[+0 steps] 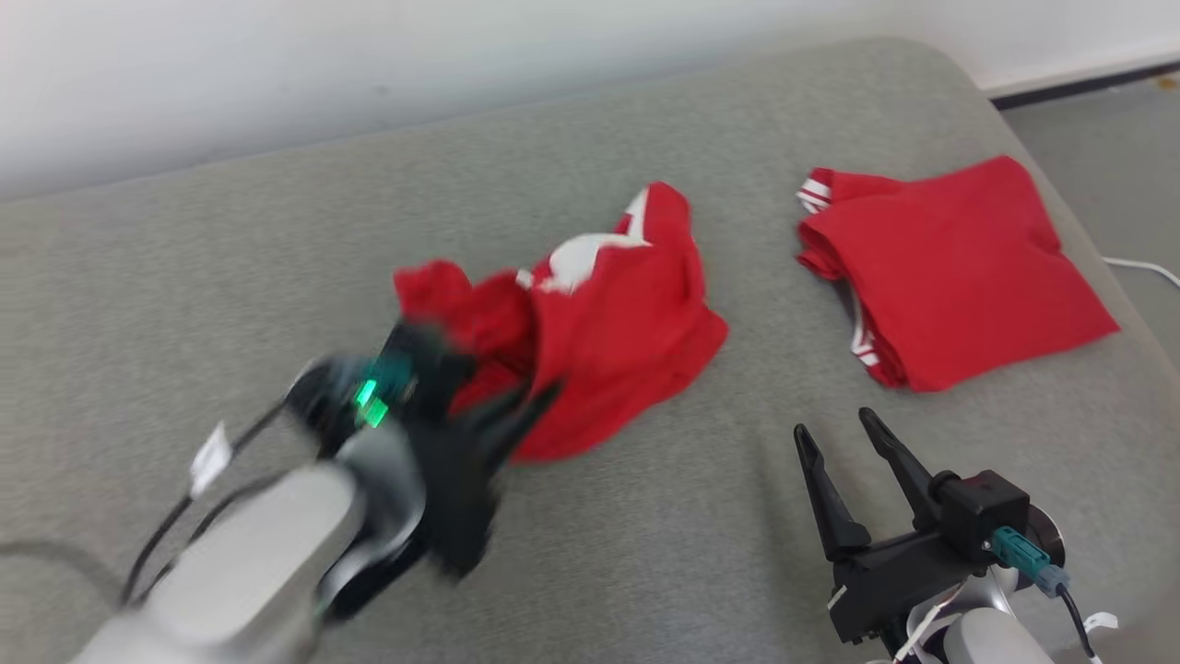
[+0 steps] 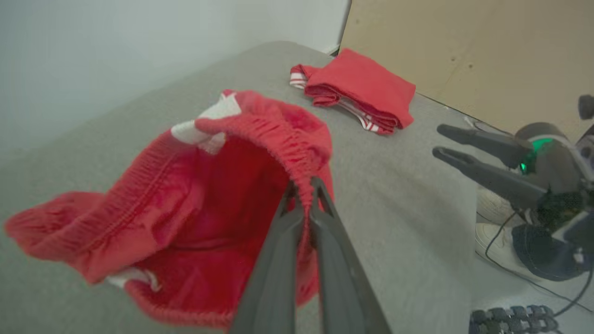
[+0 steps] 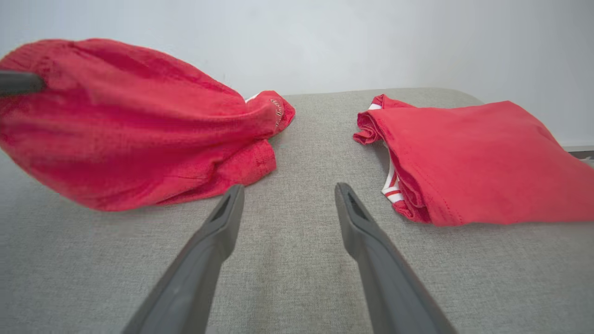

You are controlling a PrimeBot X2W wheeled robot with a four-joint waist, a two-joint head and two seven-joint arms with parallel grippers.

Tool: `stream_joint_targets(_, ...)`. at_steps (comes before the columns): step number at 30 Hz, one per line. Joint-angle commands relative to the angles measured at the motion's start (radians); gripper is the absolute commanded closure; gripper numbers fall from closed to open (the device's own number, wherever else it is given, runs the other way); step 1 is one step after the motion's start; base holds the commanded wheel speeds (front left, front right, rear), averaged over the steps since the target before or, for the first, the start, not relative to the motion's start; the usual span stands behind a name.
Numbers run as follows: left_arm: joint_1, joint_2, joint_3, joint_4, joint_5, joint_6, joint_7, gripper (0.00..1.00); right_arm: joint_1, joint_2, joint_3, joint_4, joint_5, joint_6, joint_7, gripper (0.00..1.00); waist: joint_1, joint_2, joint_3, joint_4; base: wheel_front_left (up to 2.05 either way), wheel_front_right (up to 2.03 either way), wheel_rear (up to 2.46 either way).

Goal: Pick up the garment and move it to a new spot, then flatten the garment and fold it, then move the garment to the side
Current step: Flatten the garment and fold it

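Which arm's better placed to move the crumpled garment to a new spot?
Left: the left end effector is shut on the garment; the right end effector hangs open over bare cushion.

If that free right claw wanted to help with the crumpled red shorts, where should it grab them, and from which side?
Probably the ribbed waistband of the red shorts, away from where the left gripper pinches it. That thick rim stands raised and open, so the right gripper, jaws open, could come in from its own side.
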Motion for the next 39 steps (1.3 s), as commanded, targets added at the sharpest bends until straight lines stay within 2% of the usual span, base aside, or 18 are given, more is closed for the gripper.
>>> stream_joint_targets(1, 0.044, 0.064, -0.028, -0.029, -0.005, 0.002, 0.006, 1.00, 0.012, -0.006, -0.003, -0.006, -0.005, -0.003, 0.001, 0.00, 0.0000, -0.0001, -0.016, 0.053, 0.00, 0.00, 0.00)
stream_joint_targets(6, 0.182, 0.184, -0.107, -0.095, 0.009, 0.005, 0.001, 1.00, 0.024, -0.011, -0.004, -0.017, -0.008, -0.003, 0.015, 0.00, 0.0000, -0.0001, -0.027, 0.103, 0.00, 0.00, 0.00)
stream_joint_targets(10, 0.252, 0.240, -0.124, -0.097, 0.020, 0.043, -0.003, 1.00, 0.024, -0.010, -0.001, -0.028, -0.009, -0.003, 0.025, 0.00, 0.0000, -0.0001, -0.035, 0.123, 0.00, 0.00, 0.00)
stream_joint_targets(14, 0.280, 0.275, -0.122, -0.057, 0.045, 0.112, -0.011, 1.00, 0.032, -0.015, 0.000, -0.035, -0.010, -0.003, 0.033, 0.00, 0.0000, -0.0001, -0.042, 0.132, 0.00, 0.00, 0.00)
stream_joint_targets(18, 0.300, 0.283, -0.089, -0.026, 0.046, 0.213, -0.027, 1.00, 0.035, -0.018, 0.001, -0.040, -0.007, -0.003, 0.037, 0.00, 0.0000, -0.0001, -0.049, 0.134, 0.00, 0.00, 0.00)
stream_joint_targets(19, 0.317, 0.278, -0.070, -0.018, 0.026, 0.251, -0.036, 1.00, 0.036, -0.019, -0.001, -0.044, -0.007, -0.003, 0.040, 0.00, 0.0000, -0.0001, -0.051, 0.133, 0.00, 0.00, 0.00)
stream_joint_targets(20, 0.323, 0.274, -0.059, -0.018, 0.018, 0.270, -0.043, 0.92, 0.037, -0.019, -0.002, -0.045, -0.007, -0.003, 0.041, 0.00, 0.0000, -0.0001, -0.052, 0.132, 0.00, 0.00, 0.00)
stream_joint_targets(21, 0.331, 0.270, -0.045, -0.016, 0.002, 0.282, -0.058, 0.00, 0.038, -0.018, -0.004, -0.047, -0.007, -0.003, 0.042, 0.00, 0.0000, -0.0001, -0.053, 0.132, 0.00, 0.00, 0.00)
stream_joint_targets(25, 0.361, 0.260, -0.024, -0.015, -0.020, 0.308, -0.083, 0.00, 0.043, -0.019, -0.012, -0.048, -0.008, -0.003, 0.042, 0.00, 0.0000, -0.0001, -0.059, 0.135, 0.00, 0.00, 0.00)
stream_joint_targets(29, 0.397, 0.264, 0.021, -0.046, -0.051, 0.374, -0.131, 0.00, 0.053, -0.017, -0.026, -0.051, -0.012, -0.003, 0.044, 0.00, 0.0000, -0.0001, -0.071, 0.145, 0.00, 0.00, 0.00)
stream_joint_targets(33, 0.446, 0.268, 0.090, -0.104, -0.077, 0.444, -0.224, 0.00, 0.065, -0.015, -0.038, -0.053, -0.015, -0.003, 0.045, 0.00, 0.0000, -0.0001, -0.088, 0.156, 0.00, 0.00, 0.00)
stream_joint_targets(36, 0.486, 0.261, 0.144, -0.161, -0.099, 0.462, -0.279, 0.00, 0.073, -0.011, -0.045, -0.056, -0.015, -0.003, 0.044, 0.00, 0.0000, -0.0001, -0.099, 0.162, 0.00, 0.00, 0.00)
stream_joint_targets(39, 0.520, 0.224, 0.193, -0.201, -0.135, 0.438, -0.300, 0.00, 0.082, -0.005, -0.054, -0.058, -0.017, -0.003, 0.045, 0.00, 0.0000, -0.0001, -0.108, 0.167, 0.00, 0.00, 0.00)
